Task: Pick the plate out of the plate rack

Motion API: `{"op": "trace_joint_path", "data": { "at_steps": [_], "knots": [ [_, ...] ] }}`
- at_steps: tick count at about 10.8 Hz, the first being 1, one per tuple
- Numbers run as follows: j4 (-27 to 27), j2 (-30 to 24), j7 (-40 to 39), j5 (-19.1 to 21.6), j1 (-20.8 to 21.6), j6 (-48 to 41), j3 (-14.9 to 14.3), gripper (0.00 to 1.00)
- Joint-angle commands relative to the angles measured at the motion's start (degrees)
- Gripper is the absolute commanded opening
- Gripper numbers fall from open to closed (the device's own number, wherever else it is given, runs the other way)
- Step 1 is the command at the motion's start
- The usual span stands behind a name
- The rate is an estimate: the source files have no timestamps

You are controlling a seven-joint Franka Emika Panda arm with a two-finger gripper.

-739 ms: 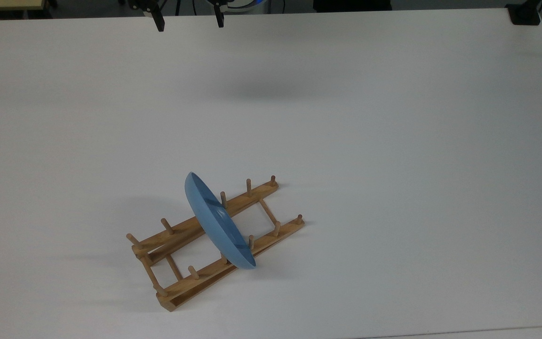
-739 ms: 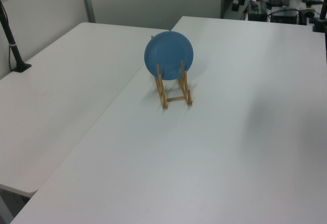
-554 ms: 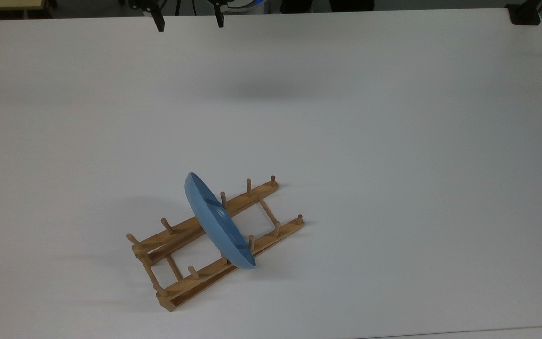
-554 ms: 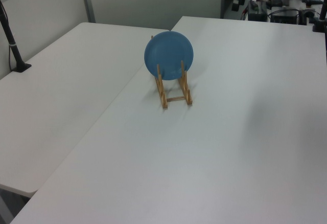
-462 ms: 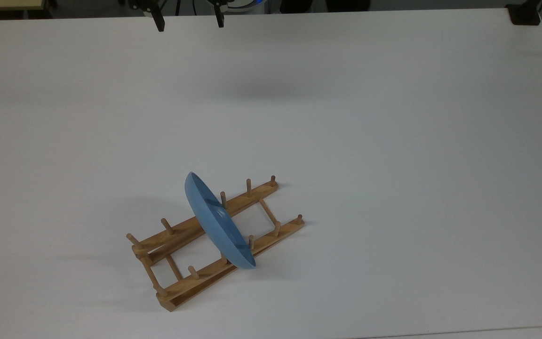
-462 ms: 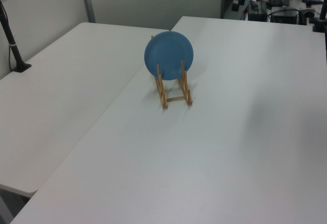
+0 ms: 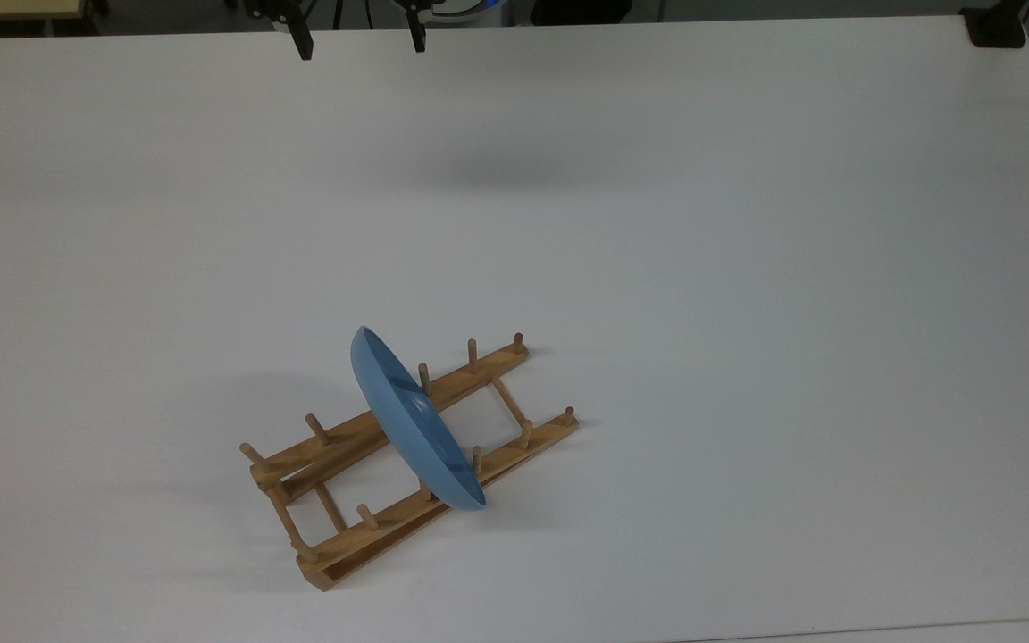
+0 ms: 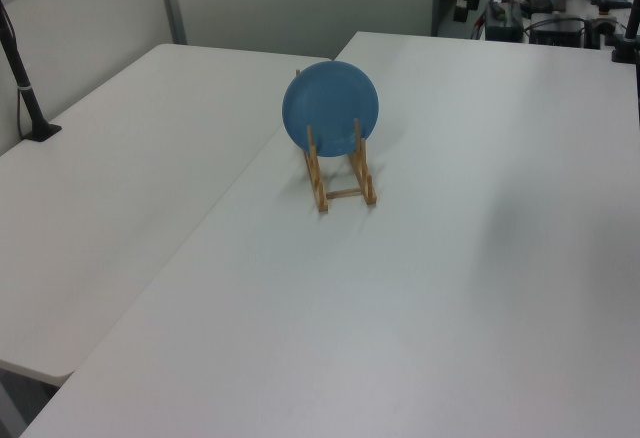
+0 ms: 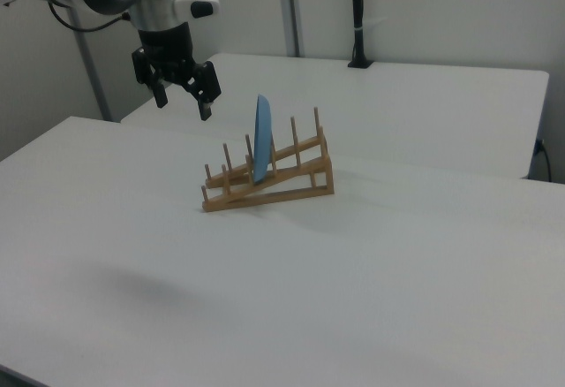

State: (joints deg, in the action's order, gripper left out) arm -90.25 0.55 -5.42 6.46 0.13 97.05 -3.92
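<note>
arm raised, claw (image 9: 184, 102) pointing down, fingers (image 9: 204, 109) spread apart

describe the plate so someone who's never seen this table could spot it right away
On the white table stands one wooden plate rack, nearer the top view's bottom edge. The plate stands on edge between its pegs, near the rack's middle. It is the one round, glossy, light-blue thing among brown dowels.

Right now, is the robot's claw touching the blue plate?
Apart. The right view shows the open gripper hanging in the air to the left of the plate, with clear background between them.
</note>
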Motion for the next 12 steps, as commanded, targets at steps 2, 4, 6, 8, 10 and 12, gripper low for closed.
{"op": "trace_joint_path", "data": {
  "at_steps": [2, 4, 6, 8, 10, 12],
  "knots": [
    [-0.8, -1.1, -0.4, -0.3, 0.0, -1.3, 0.1, 1.00],
    [-0.8, -1.1, -1.0, -0.3, 0.0, -1.5, 0.1, 1.00],
    [-0.8, -1.1, -1.4, -0.3, 0.0, -1.5, 0.1, 1.00],
    [-0.9, -1.0, -5.7, -0.4, -0.2, -1.9, 0.1, 1.00],
    [-0.6, -1.1, -9.3, -0.7, -0.9, -4.2, -0.3, 1.00],
    [-0.7, -1.4, -10.1, -4.1, -0.8, -7.4, -0.1, 1.00]
  ]
}}
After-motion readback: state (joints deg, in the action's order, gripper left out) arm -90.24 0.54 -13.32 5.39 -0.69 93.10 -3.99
